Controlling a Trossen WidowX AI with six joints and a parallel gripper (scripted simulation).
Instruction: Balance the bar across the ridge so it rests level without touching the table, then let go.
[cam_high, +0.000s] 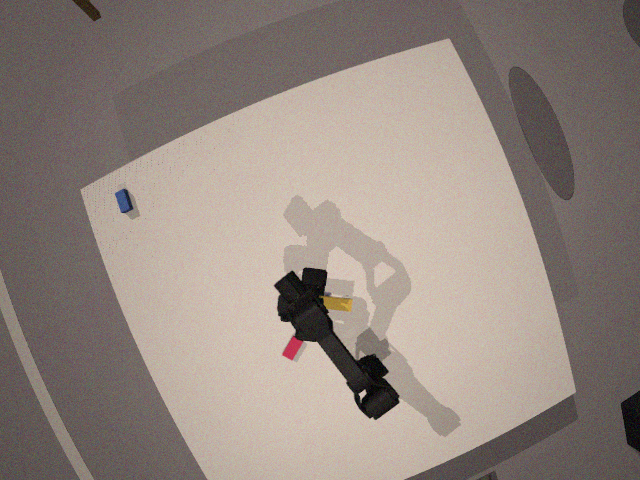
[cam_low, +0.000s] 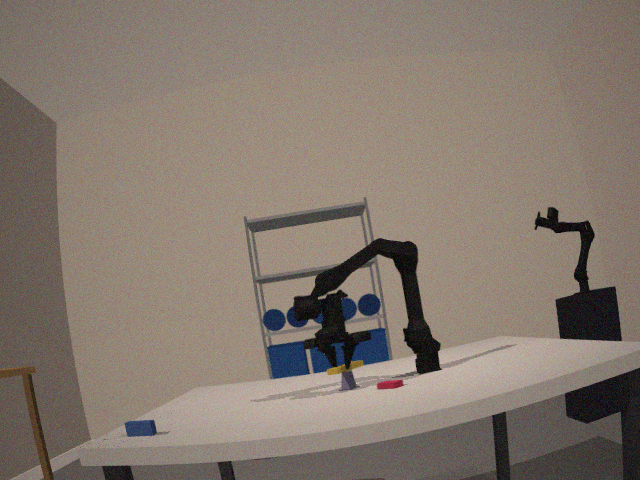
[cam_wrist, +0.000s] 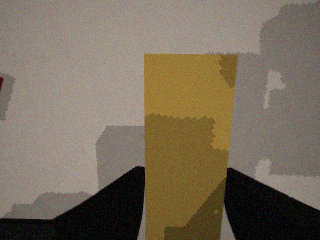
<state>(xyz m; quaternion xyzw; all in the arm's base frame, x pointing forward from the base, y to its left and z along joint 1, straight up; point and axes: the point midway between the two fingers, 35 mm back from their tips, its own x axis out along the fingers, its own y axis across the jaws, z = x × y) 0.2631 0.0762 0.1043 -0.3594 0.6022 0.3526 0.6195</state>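
The yellow bar (cam_high: 338, 303) (cam_low: 343, 369) (cam_wrist: 187, 140) lies across the top of the small purple ridge (cam_low: 347, 382) near the middle of the table (cam_high: 413, 155) (cam_low: 465, 397). In the side view it looks about level, with both ends off the table. My gripper (cam_low: 341, 358) (cam_wrist: 182, 176) points straight down over the bar, with one finger on each long side. The fingers are closed on the bar and clamp it. In the top view my wrist hides the ridge and the near half of the bar.
A red block (cam_high: 292, 347) (cam_low: 389, 383) lies flat on the table close to the ridge. A blue block (cam_high: 123, 200) (cam_low: 140, 427) sits near a far corner. A metal shelf (cam_low: 310, 289) and a second arm on a dark pedestal (cam_low: 586, 315) stand beyond the table.
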